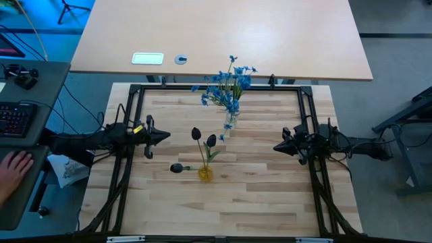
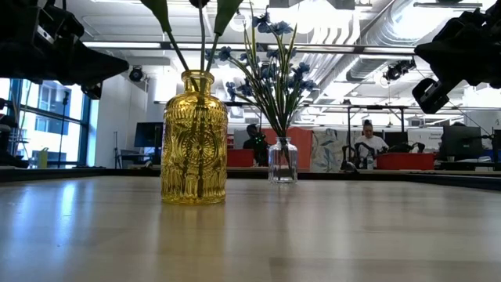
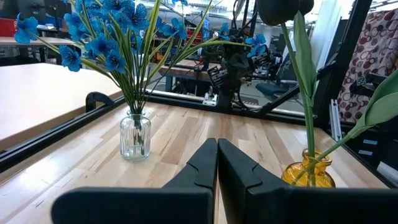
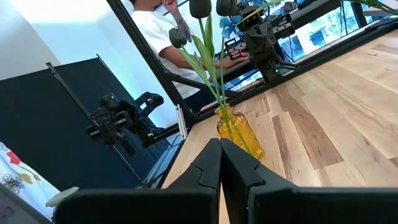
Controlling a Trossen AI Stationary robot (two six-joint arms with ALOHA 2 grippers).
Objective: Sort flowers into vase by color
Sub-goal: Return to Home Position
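Blue flowers (image 1: 228, 84) stand in the clear vase (image 1: 230, 121), black buds (image 1: 202, 138) in the yellow vase (image 1: 205, 174). Left gripper (image 1: 164, 136) and right gripper (image 1: 277, 146) are both pressed together, empty, out wide. I'd retract slowly, clear of the stems.

Bright, even overhead light falls on the surface (image 1: 270, 202) in the high view, and the shadows on it are faint and soft. In the low view, ceiling strip lights (image 2: 344, 48) backlight the left arm (image 2: 55, 47) and right arm (image 2: 462, 55) into dark shapes. The yellow vase (image 2: 194, 141) glints, and the near surface shows a dull sheen. The right wrist view's far background glares white.
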